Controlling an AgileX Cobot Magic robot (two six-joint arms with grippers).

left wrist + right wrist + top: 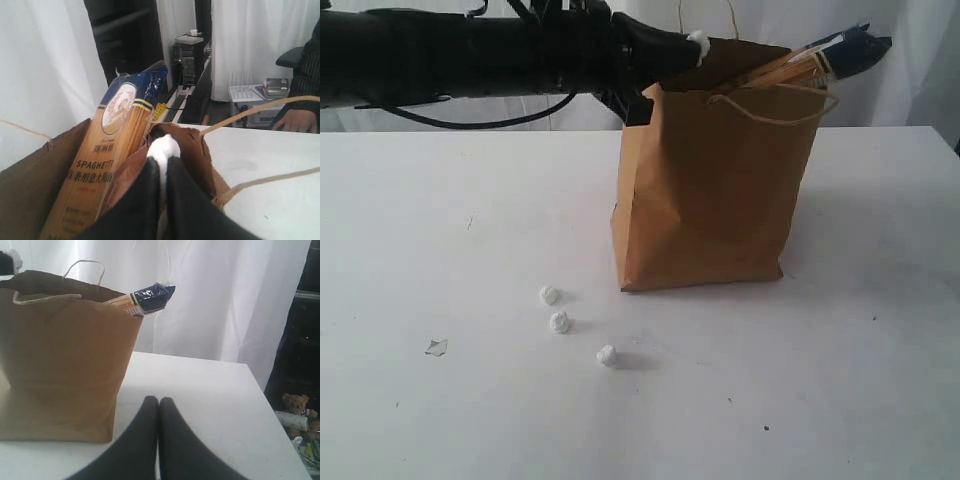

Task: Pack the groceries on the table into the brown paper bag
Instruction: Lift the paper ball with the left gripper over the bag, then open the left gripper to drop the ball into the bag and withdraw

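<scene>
The brown paper bag [710, 190] stands upright on the white table [840, 390]. One of the groceries, a long spaghetti packet [820, 58], leans out of its top right corner with its dark blue end up. My left arm reaches in from the left over the bag's rim. My left gripper [162, 159] is shut on a small white crumpled wad [164, 144] just above the bag's mouth, beside the packet [107, 150]. My right gripper [158, 401] is shut on nothing and sits high over the table next to the bag [60, 350].
Three small white crumpled wads [550, 295] [560, 322] [607, 355] lie on the table in front of the bag's left corner. A small pale scrap [437, 347] lies further left. One of the bag's cord handles [785, 110] stands up from its back rim, the other sticks out over its front rim.
</scene>
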